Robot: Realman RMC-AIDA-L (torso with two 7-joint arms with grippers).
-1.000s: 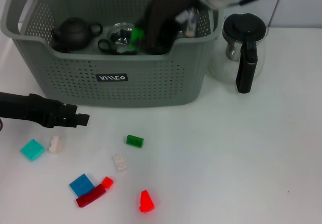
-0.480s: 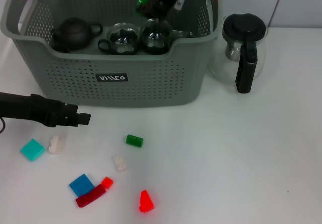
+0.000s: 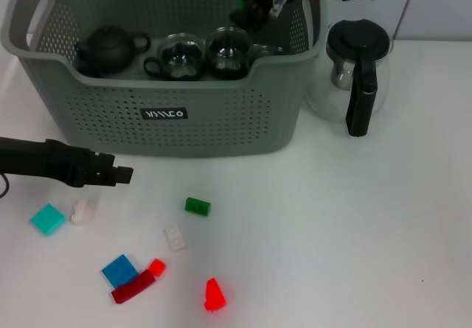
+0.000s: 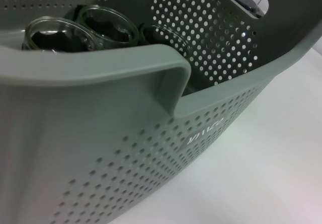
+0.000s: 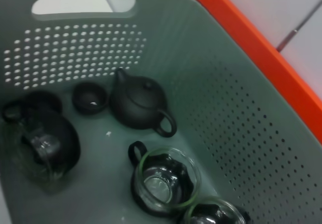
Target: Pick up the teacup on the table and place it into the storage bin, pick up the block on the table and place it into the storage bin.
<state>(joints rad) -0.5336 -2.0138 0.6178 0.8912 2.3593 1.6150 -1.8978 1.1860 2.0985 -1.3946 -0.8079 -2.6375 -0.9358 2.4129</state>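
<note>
Storage bin (image 3: 221, 121): grey perforated plastic, glass teacups (image 3: 183, 54) inside; both grippers' fingers: cannot tell.

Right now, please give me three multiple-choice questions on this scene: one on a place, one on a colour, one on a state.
1. Where does the dark teapot stand?
A. beside the glass jug
B. inside the storage bin
C. among the blocks on the table

2. What colour is the block nearest the bin's front wall?
A. green
B. yellow
C. black

3. How does the glass jug stand?
A. tipped on its side
B. upside down
C. upright, black lid on

Answers:
1 B: the head view shows it on the bin's floor, beside glass cups.
2 A: it lies alone on the white table, clearly green.
3 C: its lid sits on top and its handle hangs down.
</note>
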